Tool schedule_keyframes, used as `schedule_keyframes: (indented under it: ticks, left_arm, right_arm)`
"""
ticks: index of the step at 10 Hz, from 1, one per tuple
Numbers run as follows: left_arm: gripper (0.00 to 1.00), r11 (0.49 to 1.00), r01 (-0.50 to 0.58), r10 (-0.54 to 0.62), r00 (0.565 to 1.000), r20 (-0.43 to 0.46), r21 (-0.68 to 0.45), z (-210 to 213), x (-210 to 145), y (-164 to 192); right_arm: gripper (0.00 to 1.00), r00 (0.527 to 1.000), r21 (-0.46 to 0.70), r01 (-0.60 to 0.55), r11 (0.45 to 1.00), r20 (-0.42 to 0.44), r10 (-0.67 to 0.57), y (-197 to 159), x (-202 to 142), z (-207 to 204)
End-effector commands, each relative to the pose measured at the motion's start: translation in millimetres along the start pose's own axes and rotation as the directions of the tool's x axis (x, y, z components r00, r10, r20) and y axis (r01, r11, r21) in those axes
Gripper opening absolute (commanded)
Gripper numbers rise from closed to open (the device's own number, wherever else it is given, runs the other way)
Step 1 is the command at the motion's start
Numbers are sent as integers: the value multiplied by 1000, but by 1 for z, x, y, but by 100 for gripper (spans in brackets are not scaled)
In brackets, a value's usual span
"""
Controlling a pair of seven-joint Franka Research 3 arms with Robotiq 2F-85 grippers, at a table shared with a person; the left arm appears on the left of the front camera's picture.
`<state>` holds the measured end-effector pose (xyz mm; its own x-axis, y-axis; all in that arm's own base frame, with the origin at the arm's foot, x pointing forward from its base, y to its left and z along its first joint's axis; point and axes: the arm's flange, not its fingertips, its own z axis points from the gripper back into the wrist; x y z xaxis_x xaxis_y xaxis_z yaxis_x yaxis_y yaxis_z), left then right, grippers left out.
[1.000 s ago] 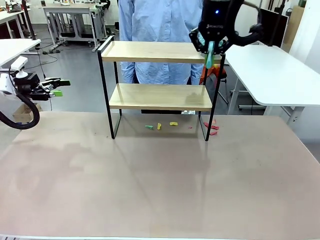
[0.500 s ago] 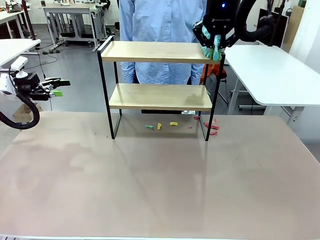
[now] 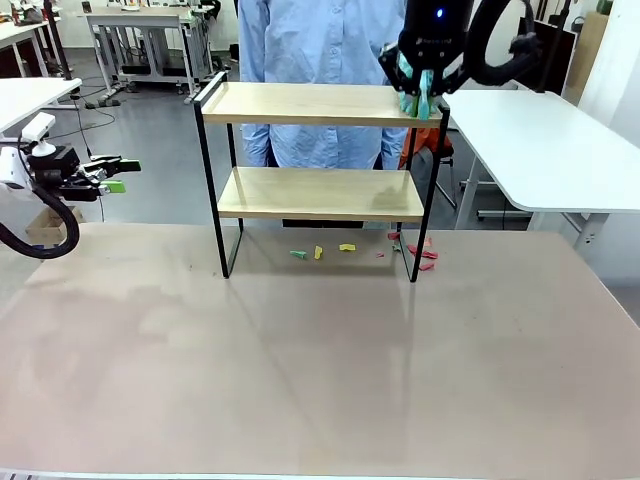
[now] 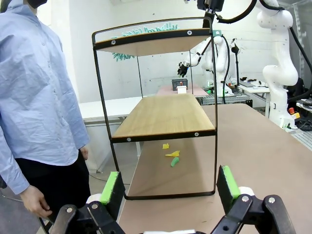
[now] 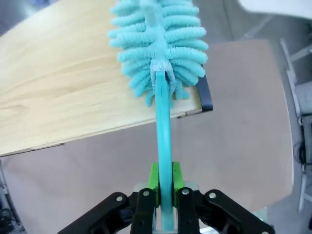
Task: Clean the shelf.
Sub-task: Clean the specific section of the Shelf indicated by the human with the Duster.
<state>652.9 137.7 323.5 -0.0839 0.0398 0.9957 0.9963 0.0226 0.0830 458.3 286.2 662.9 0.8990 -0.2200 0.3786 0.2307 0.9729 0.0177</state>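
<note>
Right gripper (image 5: 164,176) jaws pinched tight on handle of teal duster (image 5: 157,44). Fluffy head down on top board of shelf (image 3: 318,104), at right-end corner beside black frame. Left gripper (image 4: 169,191) jaws spread wide, nothing between green pads (image 4: 111,193), hovering out past table's left side, facing shelf. Shelf upright at far middle of brown table (image 3: 300,380). Coloured scraps (image 3: 345,247) on table under lower board. Person (image 3: 320,40) in light blue shirt stands behind shelf.

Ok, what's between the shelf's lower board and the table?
Small coloured scraps lie on the table under the shelf: green and yellow ones, red near its right leg. Front view shows them.
</note>
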Motion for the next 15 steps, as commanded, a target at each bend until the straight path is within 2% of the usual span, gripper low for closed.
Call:
schedule_keyframes:
  ticks: [1, 3, 5, 6, 8, 11, 12, 13, 14, 15]
  left_arm:
    - [100, 1000, 15, -15, 1000, 2, 6, -2, 4, -2]
    - [100, 1000, 15, -15, 1000, 2, 6, -2, 4, -2]
    - [100, 1000, 15, -15, 1000, 2, 6, -2, 4, -2]
    - [100, 1000, 15, -15, 1000, 2, 6, -2, 4, -2]
    - [100, 1000, 15, -15, 1000, 2, 6, -2, 4, -2]
    - [100, 1000, 15, -15, 1000, 2, 6, -2, 4, -2]
    - [100, 1000, 15, -15, 1000, 2, 6, -2, 4, -2]
    - [100, 1000, 15, -15, 1000, 2, 6, -2, 4, -2]
    - [100, 1000, 15, -15, 1000, 2, 6, -2, 4, -2]
    - [100, 1000, 15, -15, 1000, 2, 6, -2, 4, -2]
  right_arm:
    - [13, 993, 107, -104, 989, 64, 97, -24, -10, 12]
    - [13, 981, 191, -192, 963, 61, 183, -31, -19, 22]
    - [13, 927, 342, -367, 865, 65, 368, -37, -31, 36]
    - [13, 873, 398, -475, 785, 105, 476, -40, -40, 43]
    - [13, 765, 462, -620, 634, 178, 619, -47, -53, 51]
    - [13, 521, 493, -792, 360, 238, 820, -57, -72, 47]
    - [13, 445, 481, -829, 286, 257, 858, -62, -79, 43]
    - [13, 382, 451, -860, 239, 259, 887, -67, -89, 38]
    - [13, 338, 411, -884, 221, 239, 910, -71, -98, 31]
    - [13, 305, 357, -906, 225, 186, 934, -75, -107, 19]
